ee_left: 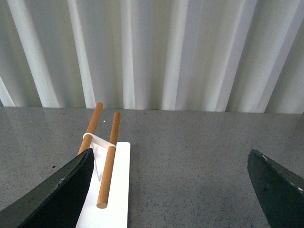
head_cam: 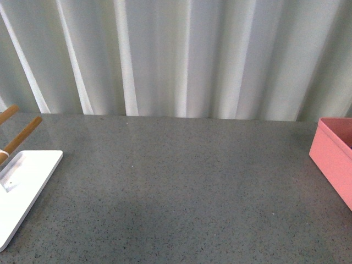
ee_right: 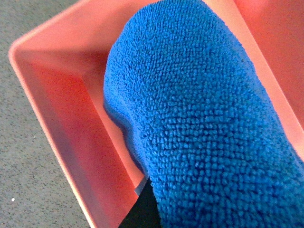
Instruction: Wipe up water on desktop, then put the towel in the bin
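Note:
The blue towel (ee_right: 204, 123) fills most of the right wrist view and hangs over the open inside of the pink bin (ee_right: 61, 109). My right gripper (ee_right: 190, 209) is shut on the towel, which hides the gripper except for a dark bit of one finger (ee_right: 140, 211). In the front view the bin (head_cam: 333, 159) stands at the right edge of the speckled grey desktop (head_cam: 181, 187), and neither arm shows there. My left gripper (ee_left: 168, 190) hovers open over bare desktop (ee_left: 190, 152), its fingers (ee_left: 52, 194) wide apart with nothing between them.
A flat white tray (head_cam: 25, 187) with brown wooden rods (head_cam: 22, 135) lies at the desktop's left; in the left wrist view the tray (ee_left: 116, 190) sits beside the left finger. White pleated curtain (head_cam: 176, 55) closes the far side.

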### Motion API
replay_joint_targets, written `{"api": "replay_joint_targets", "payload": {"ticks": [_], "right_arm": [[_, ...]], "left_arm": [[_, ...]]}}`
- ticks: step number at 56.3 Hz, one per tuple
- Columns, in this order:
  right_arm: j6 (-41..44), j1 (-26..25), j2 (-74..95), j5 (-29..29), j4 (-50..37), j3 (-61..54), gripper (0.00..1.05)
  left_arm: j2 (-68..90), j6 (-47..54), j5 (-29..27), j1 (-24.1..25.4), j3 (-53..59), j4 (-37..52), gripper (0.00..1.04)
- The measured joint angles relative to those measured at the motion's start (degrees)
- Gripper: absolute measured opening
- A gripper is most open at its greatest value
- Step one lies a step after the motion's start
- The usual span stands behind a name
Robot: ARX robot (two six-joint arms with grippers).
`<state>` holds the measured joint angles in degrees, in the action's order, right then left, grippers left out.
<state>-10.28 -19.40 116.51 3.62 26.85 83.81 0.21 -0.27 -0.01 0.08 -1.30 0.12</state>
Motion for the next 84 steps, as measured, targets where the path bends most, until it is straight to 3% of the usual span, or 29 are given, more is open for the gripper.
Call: {"api": "replay_joint_targets", "payload": {"ticks": [14, 28, 44, 57, 67, 76, 84], "right_arm": [[-0.5, -4.1, 2.2, 2.4, -1.5, -4.4, 0.61], [-0.3, -4.3, 2.2, 3.0, -0.7, -4.1, 1.00], [-0.2, -3.4, -2.6, 3.1, 0.3, -2.0, 0.98], [5.9, -0.4, -15.3, 1.5, -14.7, -9.2, 0.98], [16.5, 3.6, -35.8, 12.3, -27.2, -25.9, 0.98], [28.4, 6.0, -53.5, 22.3, -27.2, -42.5, 0.98], [34.1, 6.3, -62.3, 24.4, -25.9, -49.1, 0.98]], "left_arm": [[0.0, 0.0, 0.0, 0.0, 0.0, 0.0, 0.98], [0.0, 0.0, 0.0, 0.0, 0.0, 0.0, 0.98], [0.0, 0.0, 0.0, 0.0, 0.0, 0.0, 0.98], [0.0, 0.0, 0.0, 0.0, 0.0, 0.0, 0.98], [0.0, 0.0, 0.0, 0.0, 0.0, 0.0, 0.98], [0.0, 0.0, 0.0, 0.0, 0.0, 0.0, 0.98], [0.0, 0.0, 0.0, 0.0, 0.0, 0.0, 0.98]]}}
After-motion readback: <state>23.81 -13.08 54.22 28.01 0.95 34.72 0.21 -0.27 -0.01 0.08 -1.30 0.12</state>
